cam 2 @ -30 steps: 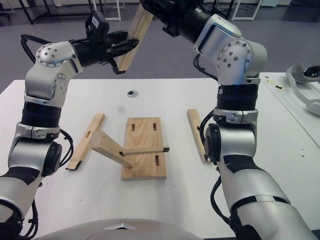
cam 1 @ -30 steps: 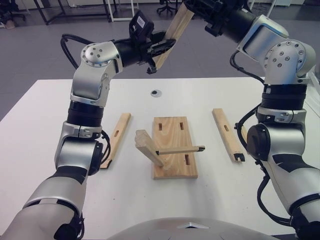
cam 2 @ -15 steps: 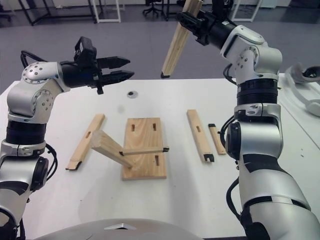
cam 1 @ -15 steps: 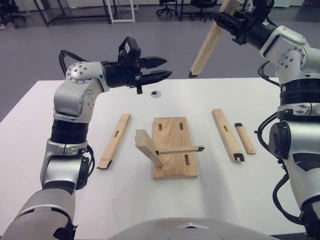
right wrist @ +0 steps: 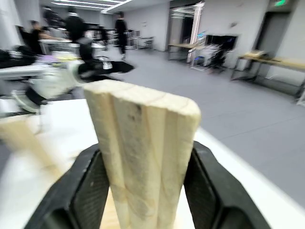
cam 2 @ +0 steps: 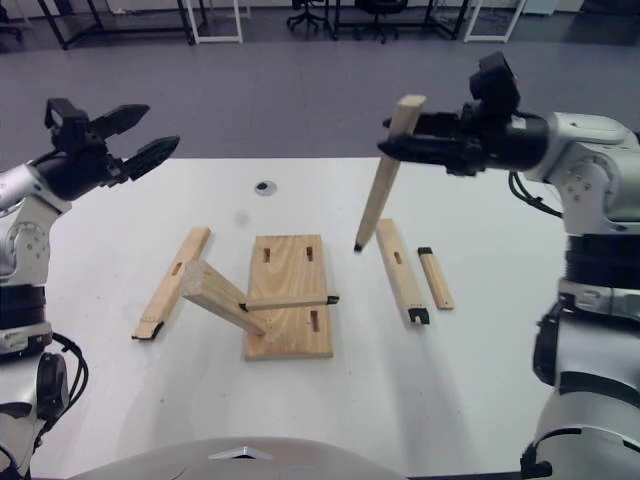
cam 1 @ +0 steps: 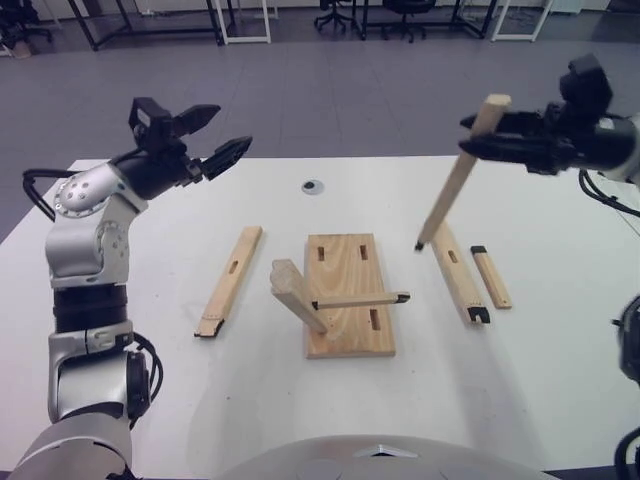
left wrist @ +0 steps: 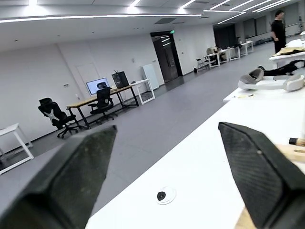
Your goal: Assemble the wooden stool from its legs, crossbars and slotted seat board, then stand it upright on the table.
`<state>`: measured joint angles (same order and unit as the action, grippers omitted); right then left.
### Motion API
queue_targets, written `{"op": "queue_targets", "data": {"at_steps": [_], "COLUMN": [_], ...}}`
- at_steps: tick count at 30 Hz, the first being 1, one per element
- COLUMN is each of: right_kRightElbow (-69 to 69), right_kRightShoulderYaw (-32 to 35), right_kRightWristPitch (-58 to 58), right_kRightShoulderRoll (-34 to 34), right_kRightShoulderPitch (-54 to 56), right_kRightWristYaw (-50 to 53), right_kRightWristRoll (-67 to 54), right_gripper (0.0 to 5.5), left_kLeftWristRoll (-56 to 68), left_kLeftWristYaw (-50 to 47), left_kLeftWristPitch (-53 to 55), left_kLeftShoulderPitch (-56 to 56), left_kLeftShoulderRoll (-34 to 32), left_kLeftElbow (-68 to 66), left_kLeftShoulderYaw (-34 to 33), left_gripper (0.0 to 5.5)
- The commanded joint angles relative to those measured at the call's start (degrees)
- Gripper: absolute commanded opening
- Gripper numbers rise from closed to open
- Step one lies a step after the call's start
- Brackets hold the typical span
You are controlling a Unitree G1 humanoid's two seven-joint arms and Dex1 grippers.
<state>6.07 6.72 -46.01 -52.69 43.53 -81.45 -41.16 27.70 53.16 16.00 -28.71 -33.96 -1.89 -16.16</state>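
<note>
My right pincer point(cam 1: 470, 148) is clamped on a leg point(cam 1: 450, 195) held near-upright, lower end down, with the seat point(cam 1: 345, 340) to its left; my left pincer point(cam 1: 232, 128) stands apart, empty, well off.

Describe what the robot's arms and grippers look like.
The left arm and right arm have rounded silver-grey shells, black joint bands and looping black cables. The left gripper and right gripper are matte black, each with two tapered fingers.
</note>
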Motion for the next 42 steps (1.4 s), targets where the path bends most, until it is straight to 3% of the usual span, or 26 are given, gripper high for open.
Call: {"op": "queue_targets", "data": {"at_steps": [1, 6, 12, 16, 28, 36, 40, 42], "right_kRightElbow": [-8.3, -14.2, -18.1, -22.1, -26.4, -31.7, -31.9, -25.0], "right_kRightShoulderYaw": [2.9, 6.6, 5.1, 5.9, 10.9, 10.3, 8.9, 8.0], "right_kRightWristPitch": [-6.2, 3.6, 21.7, 24.5, 22.4, 20.1, 23.9, 30.8], "right_kRightShoulderRoll": [-4.0, 0.0, 8.4, 13.0, 11.9, 13.6, 14.3, 10.4], "right_kRightShoulderPitch": [-8.9, -19.9, -29.9, -35.3, -39.5, -44.6, -50.1, -50.4], "right_kRightWristYaw": [-4.1, -4.5, -0.4, 2.9, 5.4, 9.6, 7.5, -0.6], "right_kRightWristRoll": [-6.5, -6.0, 1.6, -0.8, -8.0, -11.6, -8.4, -2.9], "right_gripper": [2.15, 2.15, 2.15, 2.15, 2.15, 2.15, 2.15, 2.15], "left_kLeftWristRoll": [6.7, 9.8, 9.8, 10.5, 12.2, 12.7, 12.8, 13.0], "left_kLeftWristYaw": [-0.4, -0.6, -0.3, -0.6, 0.2, 0.3, 1.2, 1.3], "left_kLeftWristPitch": [3.4, 5.2, 3.6, 3.1, 3.7, 3.8, 4.0, 4.1], "left_kLeftShoulderPitch": [10.5, 12.6, 13.7, 13.9, 13.5, 13.1, 11.8, 12.1], "left_kLeftShoulderRoll": [0.2, -0.8, -0.2, 0.5, -1.0, -1.1, -1.8, -1.9], "left_kLeftElbow": [9.1, 11.8, 13.6, 14.3, 14.1, 14.3, 13.4, 13.8], "left_kLeftShoulderYaw": [-5.0, -5.1, -3.5, -2.8, -3.5, -2.5, -2.0, -1.9], "left_gripper": [3.93, 3.93, 3.93, 3.93, 3.93, 3.93, 3.93, 3.93]}}
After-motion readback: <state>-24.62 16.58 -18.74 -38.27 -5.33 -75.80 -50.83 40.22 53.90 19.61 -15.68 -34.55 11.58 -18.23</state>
